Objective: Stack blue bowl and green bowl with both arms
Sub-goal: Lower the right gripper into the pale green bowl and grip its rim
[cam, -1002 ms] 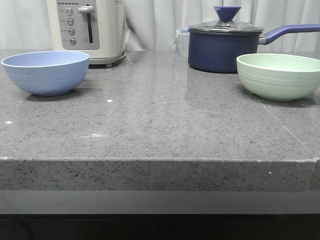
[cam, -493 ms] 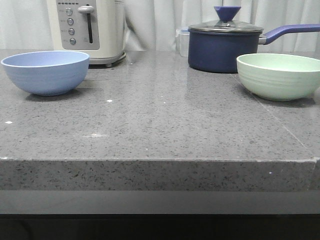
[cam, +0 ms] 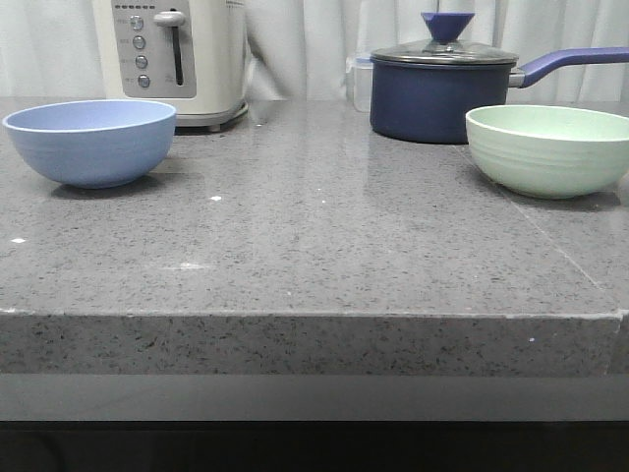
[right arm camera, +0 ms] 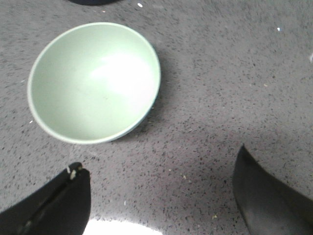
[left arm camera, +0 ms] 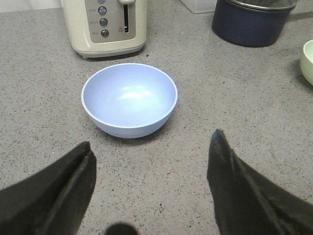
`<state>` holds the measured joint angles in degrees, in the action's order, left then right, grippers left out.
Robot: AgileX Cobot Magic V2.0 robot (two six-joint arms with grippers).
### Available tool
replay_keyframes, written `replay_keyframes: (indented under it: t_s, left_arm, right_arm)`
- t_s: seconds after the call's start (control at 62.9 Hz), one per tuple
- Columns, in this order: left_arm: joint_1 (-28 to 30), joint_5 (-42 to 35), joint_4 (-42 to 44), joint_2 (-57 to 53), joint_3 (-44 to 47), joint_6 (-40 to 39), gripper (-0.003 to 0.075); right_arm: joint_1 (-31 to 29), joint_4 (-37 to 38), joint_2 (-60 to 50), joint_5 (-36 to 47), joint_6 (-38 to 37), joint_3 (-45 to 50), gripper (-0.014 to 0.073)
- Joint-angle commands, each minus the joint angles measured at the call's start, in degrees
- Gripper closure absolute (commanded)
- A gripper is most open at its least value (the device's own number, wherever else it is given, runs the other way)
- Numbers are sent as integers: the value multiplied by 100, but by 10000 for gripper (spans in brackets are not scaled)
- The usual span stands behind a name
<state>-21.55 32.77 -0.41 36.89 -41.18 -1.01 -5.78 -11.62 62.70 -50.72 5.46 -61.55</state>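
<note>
So I'm at the approach: both pincers, left [left arm camera: 151, 188] and right [right arm camera: 161, 196], hang spread and empty, blue bowl [cam: 89, 142] far left on the tabletop [cam: 314, 256], green bowl [cam: 546, 148] far right; next, grasp a rim.

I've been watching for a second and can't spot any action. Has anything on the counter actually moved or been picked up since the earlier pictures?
Nothing visibly changed. The blue bowl sits where it was by the toaster, and the green bowl by the saucepan. In the wrist views both the left gripper and the right gripper are open, short of their bowls, holding nothing.
</note>
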Motion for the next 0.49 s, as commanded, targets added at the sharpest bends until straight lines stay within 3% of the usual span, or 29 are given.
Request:
replay_keyframes:
  t_s: [0.0, 0.27, 0.477]
  left_arm:
    - [-52, -398, -29, 35, -162, 12, 248]
    - [-52, -398, -29, 35, -162, 12, 248]
    - [-52, -398, -29, 35, -162, 12, 248]
  right_arm:
    - [-193, -282, 469, -149, 64, -630, -12]
    - [-237, -1093, 1879, -424, 498, -1506, 4]
    - [-237, -1257, 2685, -229, 498, -1780, 130]
